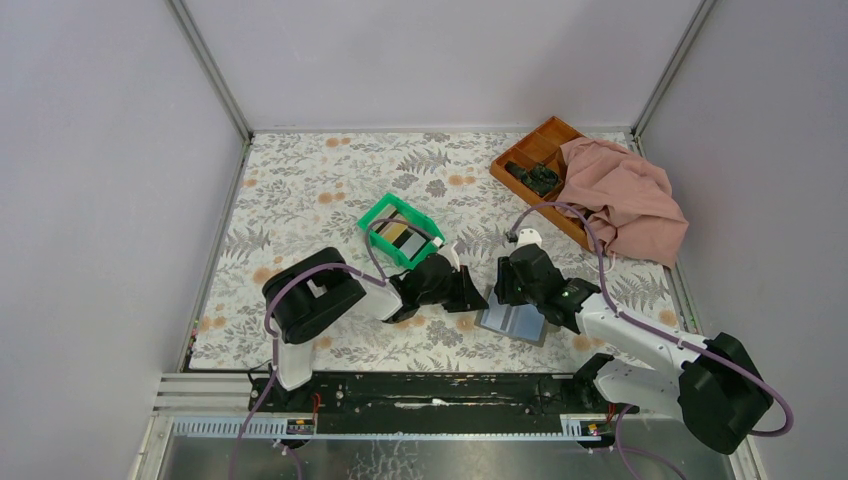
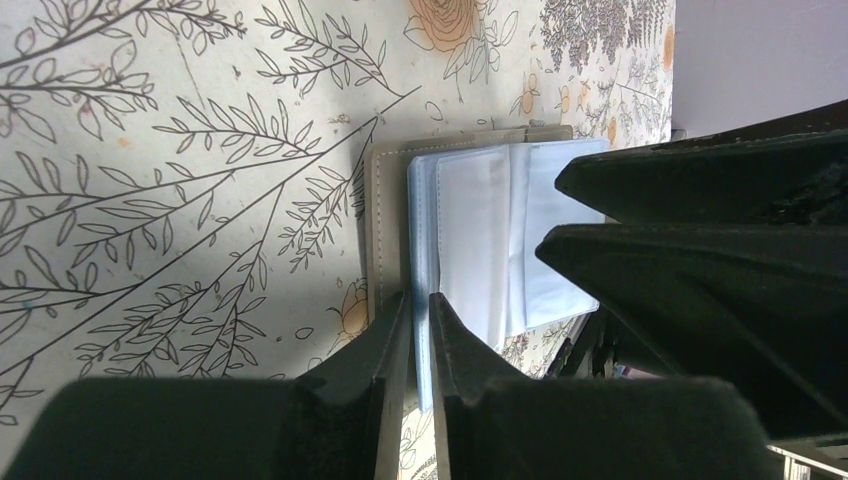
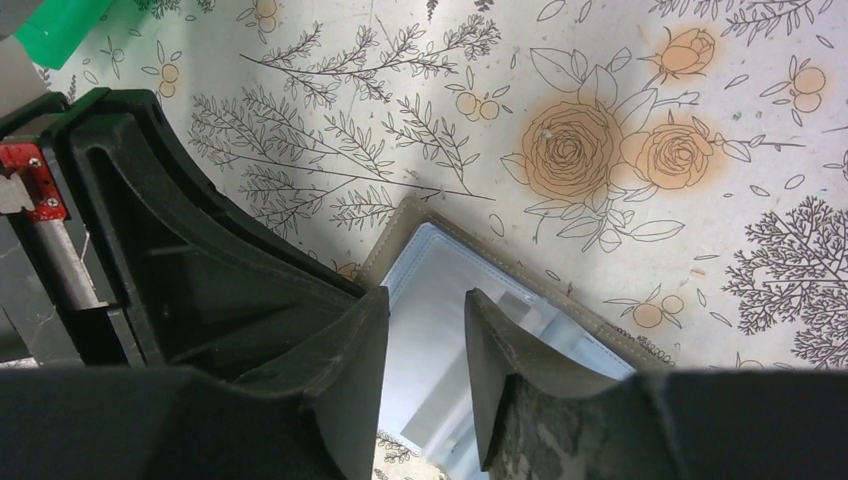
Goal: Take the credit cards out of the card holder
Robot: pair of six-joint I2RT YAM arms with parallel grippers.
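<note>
From the top cam you only get the holder [image 1: 515,322] lying open between the arms, plus some cards [image 1: 398,237] in the green bin [image 1: 383,244]. The left wrist cam tells you more: the left gripper [image 2: 420,305] is pinched, I think, on the holder's blue page edge. The right gripper [image 3: 425,297] hangs over the pockets, fingers apart.

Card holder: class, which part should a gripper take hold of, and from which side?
Probably the loose sleeve edge of the card holder, approached low from the left arm's side. It lies open and flat, so the cover gives no lip, but the thin sleeves show a free edge to pinch.
</note>
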